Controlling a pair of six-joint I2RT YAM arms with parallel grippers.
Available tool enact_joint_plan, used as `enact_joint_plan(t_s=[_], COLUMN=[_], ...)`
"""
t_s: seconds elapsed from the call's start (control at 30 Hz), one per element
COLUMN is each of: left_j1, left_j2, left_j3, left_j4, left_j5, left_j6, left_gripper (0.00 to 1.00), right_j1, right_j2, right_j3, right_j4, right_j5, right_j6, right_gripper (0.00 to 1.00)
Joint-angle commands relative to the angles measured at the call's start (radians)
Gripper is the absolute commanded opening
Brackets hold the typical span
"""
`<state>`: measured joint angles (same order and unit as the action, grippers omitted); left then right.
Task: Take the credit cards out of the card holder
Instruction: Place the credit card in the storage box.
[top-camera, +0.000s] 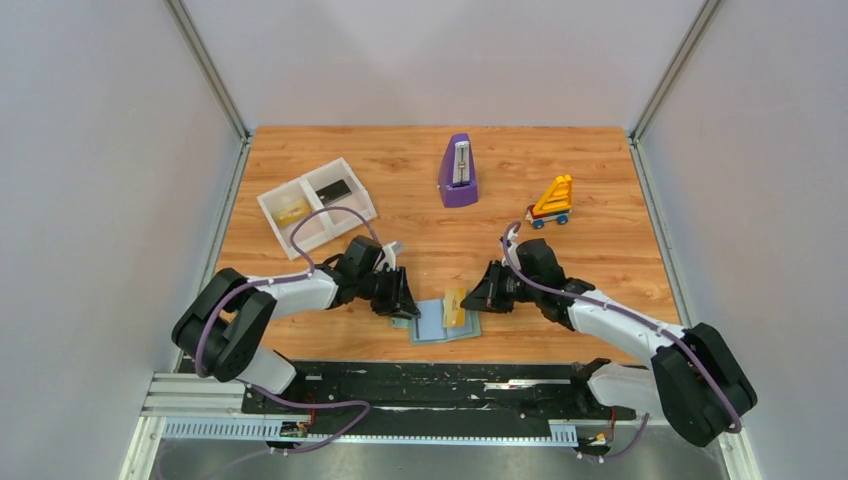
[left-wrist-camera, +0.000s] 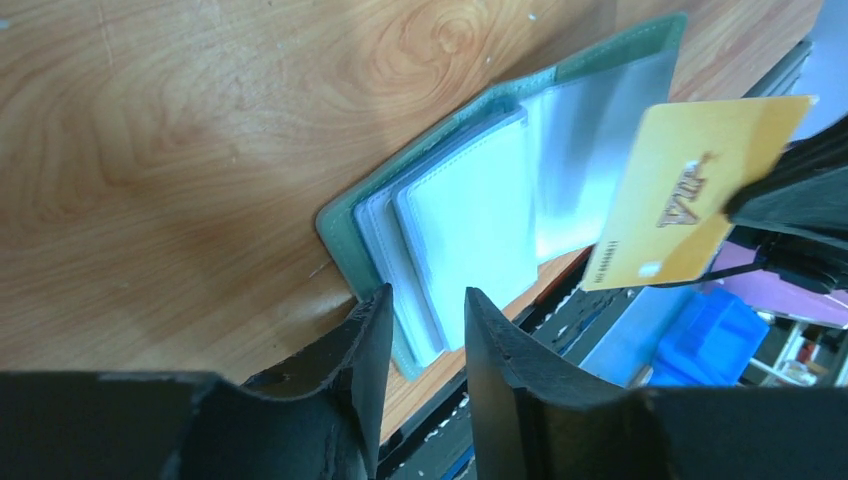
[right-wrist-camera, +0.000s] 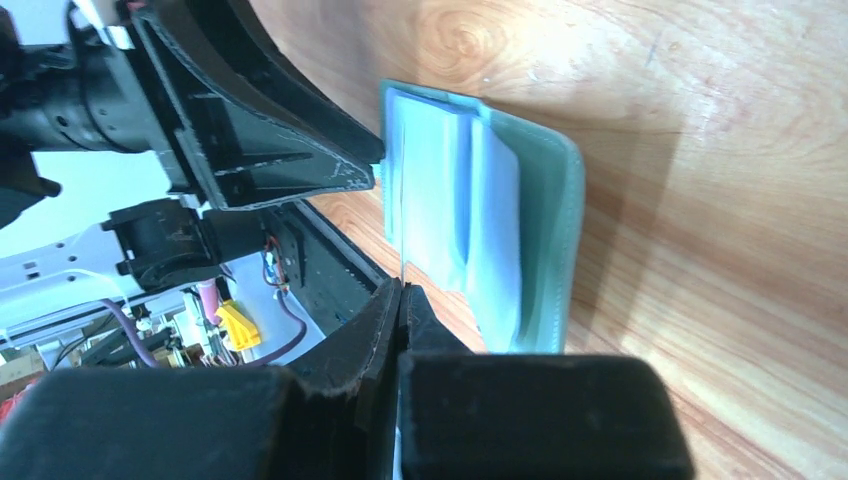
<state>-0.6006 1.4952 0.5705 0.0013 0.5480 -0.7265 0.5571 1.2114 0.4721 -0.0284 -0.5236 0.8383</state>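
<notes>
Above open teal card holder (left-wrist-camera: 470, 215), gold card (left-wrist-camera: 690, 190) in right pincer (right-wrist-camera: 400, 292); left pincer (left-wrist-camera: 425, 300) narrowly agape.

A robotics lab test cell is shown. A wooden table (top-camera: 430, 180) is enclosed by plain white panels (top-camera: 100, 200) held in aluminium posts (top-camera: 212, 70), and two robot arms (top-camera: 290, 292) are bolted to a black rail (top-camera: 430, 385) at its near edge, with purple cables (top-camera: 329, 209) left exposed. Unrelated props, a purple metronome (top-camera: 458, 172) and a wheeled toy (top-camera: 553, 202), are set out, and a blue bin (left-wrist-camera: 700, 338) is glimpsed beyond the table.
</notes>
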Motion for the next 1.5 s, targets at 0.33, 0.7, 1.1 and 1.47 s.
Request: enact_joint_plan(t_s=[0.33,0.7,1.1,1.47], left_j1=[-0.004,-0.005,-0.011,-0.012], left_j2=[-0.247,-0.37,-0.358,-0.327], left_j3=[0.072,-0.068,-0.15,-0.19], left_j4=[-0.002,0.317,0.574,0.648], left_j5=[0.089,0.053,-0.051,-0.065], left_j6=[-0.109,-0.311,-0.504,-0.523], left_gripper=[0.61,0.66,0.65,0.63], right_j1=[0.002,0.085,0.279,0.304], right_j2=[-0.186,-0.269,-0.287,-0.246], right_j3=[-0.037,-0.199,-0.256,-0.283], right_j4=[0.193,0.478,0.611,0.664], right_j5=[0.097,0.321,0.7,0.687], right_j6=[0.305,0.54,0.598,0.606], right_gripper=[0.0,0.0,0.0,0.0])
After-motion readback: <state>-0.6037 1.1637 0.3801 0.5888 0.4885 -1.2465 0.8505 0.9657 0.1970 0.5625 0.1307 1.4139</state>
